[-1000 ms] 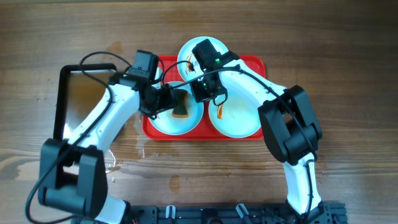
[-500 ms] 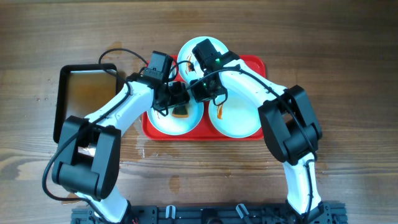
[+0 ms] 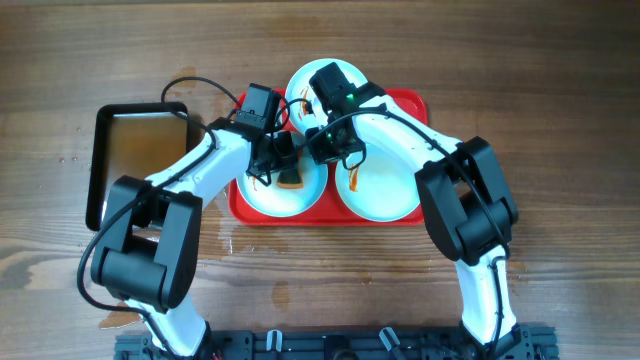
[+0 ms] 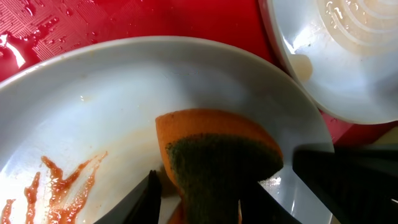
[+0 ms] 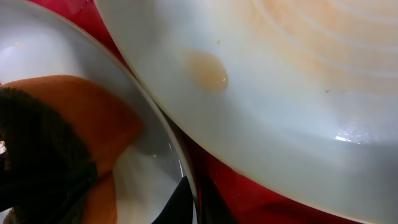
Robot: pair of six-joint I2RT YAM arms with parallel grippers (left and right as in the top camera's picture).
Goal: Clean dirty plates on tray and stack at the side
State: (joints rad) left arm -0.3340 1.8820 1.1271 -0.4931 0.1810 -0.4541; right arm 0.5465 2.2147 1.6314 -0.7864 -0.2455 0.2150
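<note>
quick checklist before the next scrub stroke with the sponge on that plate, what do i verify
1. Sponge held: not yet, the left end effector is still closing on it.
2. Sponge pressed onto the front left plate: cannot tell, its underside is hidden.
3. Sauce smear cleared: not ok, it lies unwiped, apart from the sponge.
4. Plate steadied: ok, its rim sits between the fingers of the right end effector.
5. Front right plate clean: not ok, an orange smear shows.
6. Tray dry: not ok, droplets show on it.
</note>
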